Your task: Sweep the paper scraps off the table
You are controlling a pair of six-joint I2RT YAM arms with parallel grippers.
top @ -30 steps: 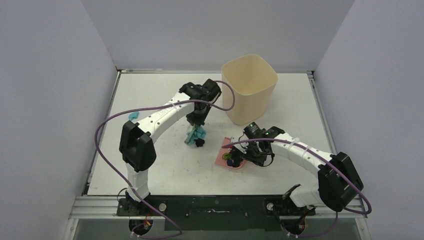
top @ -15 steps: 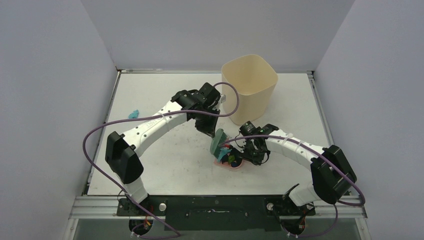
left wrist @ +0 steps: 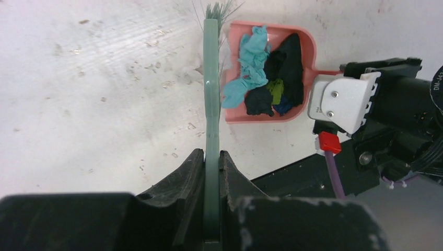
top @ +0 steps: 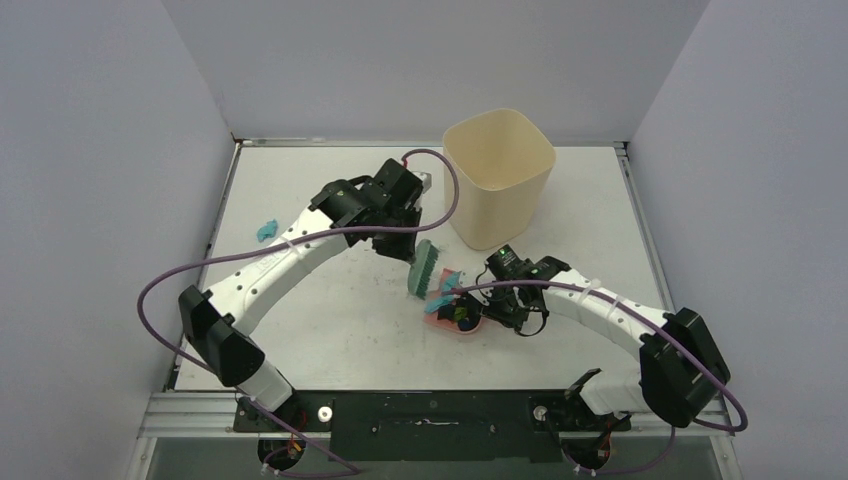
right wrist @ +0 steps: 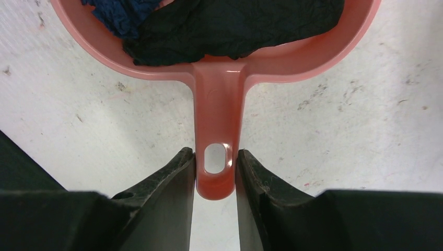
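My left gripper [left wrist: 211, 162] is shut on the flat handle of the green hand brush [left wrist: 211, 89]. The brush [top: 427, 266] stands just left of the pink dustpan's [left wrist: 309, 55] open mouth. Several paper scraps lie in the pan: teal ones [left wrist: 252, 52] at the mouth, black [left wrist: 290, 65] and dark blue further in. My right gripper [right wrist: 215, 164] is shut on the dustpan's handle [right wrist: 219, 110], with black scrap [right wrist: 235, 26] and dark blue scrap [right wrist: 117, 13] ahead of it. One teal scrap [top: 267, 231] lies alone on the table [top: 330, 330] at the left.
A tall beige bin [top: 498, 175] stands just behind the dustpan [top: 440, 318] and the right gripper [top: 488, 306]. Purple cables loop off both arms over the table. Metal rails edge the table, with grey walls on three sides.
My left arm swept the brush rightward from mid-table, pushing teal and black scraps into the dustpan, then drew it slightly back. The right gripper and dustpan barely moved.
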